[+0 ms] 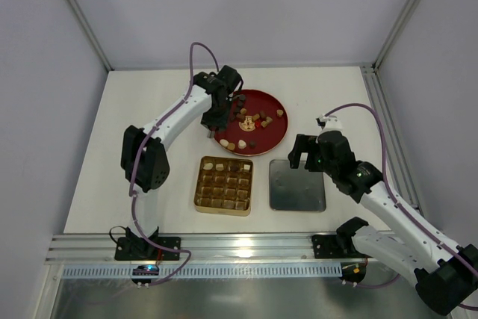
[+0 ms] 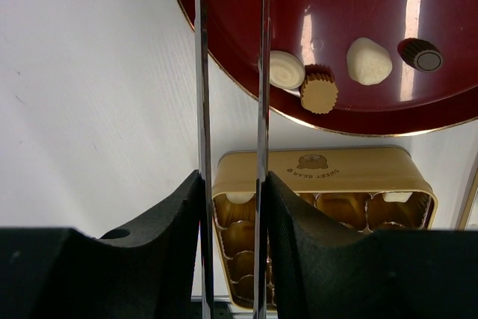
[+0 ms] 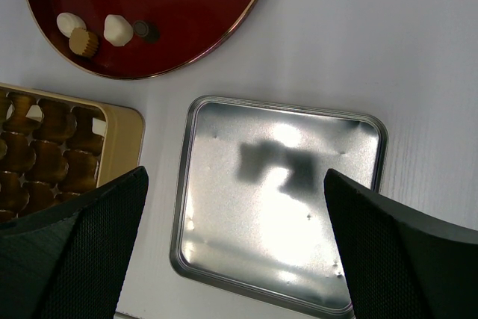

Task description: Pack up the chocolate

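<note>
Risk of a whiff: left gripper (image 1: 211, 126), jaws narrowly spread and empty, sits over the red plate (image 2: 336, 5) rim, chocolate (image 2: 287, 70) just right of its tips, so it might pinch rim; right gripper (image 3: 235, 177) gapes wide.

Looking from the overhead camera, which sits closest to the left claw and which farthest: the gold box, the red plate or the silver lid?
1. red plate: its left rim is right beside the left gripper.
2. gold box: just below the plate in that view.
3. silver lid: farthest, right of the box.
</note>
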`<control>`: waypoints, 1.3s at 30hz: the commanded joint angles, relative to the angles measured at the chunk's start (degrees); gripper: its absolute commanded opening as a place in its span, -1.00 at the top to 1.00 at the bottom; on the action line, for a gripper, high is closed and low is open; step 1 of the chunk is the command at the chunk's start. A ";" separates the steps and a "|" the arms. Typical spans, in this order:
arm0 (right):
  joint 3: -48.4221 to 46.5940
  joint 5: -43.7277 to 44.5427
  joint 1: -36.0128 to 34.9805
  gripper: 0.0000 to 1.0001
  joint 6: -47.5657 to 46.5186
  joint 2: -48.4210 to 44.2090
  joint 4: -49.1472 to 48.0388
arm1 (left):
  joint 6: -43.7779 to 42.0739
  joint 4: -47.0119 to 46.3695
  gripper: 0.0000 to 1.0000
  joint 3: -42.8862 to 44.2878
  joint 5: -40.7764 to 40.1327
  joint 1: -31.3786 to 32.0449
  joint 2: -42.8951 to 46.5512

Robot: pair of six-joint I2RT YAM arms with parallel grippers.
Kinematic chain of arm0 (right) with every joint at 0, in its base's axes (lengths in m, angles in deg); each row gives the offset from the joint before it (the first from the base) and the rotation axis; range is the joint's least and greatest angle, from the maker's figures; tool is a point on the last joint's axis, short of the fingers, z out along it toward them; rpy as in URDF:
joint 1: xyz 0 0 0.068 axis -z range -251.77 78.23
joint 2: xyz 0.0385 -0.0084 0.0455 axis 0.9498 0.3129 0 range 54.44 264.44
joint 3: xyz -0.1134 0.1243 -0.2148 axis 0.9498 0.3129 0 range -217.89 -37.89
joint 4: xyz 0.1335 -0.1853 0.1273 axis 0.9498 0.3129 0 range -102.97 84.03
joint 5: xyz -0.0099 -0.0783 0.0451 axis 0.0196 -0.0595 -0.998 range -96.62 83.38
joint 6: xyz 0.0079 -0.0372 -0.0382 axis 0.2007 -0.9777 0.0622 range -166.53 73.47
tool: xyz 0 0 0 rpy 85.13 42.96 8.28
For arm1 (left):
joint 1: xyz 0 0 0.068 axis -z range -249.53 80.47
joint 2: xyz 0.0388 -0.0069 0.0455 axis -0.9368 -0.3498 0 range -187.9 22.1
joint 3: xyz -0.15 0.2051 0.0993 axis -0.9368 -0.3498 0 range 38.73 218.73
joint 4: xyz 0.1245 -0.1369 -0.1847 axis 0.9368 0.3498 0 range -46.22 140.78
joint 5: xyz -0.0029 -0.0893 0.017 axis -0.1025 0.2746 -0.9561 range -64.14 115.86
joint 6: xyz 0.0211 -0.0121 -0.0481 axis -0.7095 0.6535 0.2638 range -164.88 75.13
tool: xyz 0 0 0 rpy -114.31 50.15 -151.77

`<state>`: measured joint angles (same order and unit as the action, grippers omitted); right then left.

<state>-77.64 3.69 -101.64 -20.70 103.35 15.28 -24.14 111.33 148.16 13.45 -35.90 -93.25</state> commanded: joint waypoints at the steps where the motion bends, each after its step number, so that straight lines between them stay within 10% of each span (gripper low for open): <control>1: -1.47 0.42 0.16 -0.99 -0.42 0.14 -1.80 | 0.01 -0.58 0.25 0.08 0.72 -0.32 0.65; 39: -1.47 0.07 0.16 -0.99 0.01 0.58 -2.32 | 0.71 2.06 0.24 0.08 -0.96 -0.75 2.77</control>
<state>-77.64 3.69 -101.64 -20.70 103.72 14.91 -23.84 112.84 148.09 13.41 -36.03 -92.99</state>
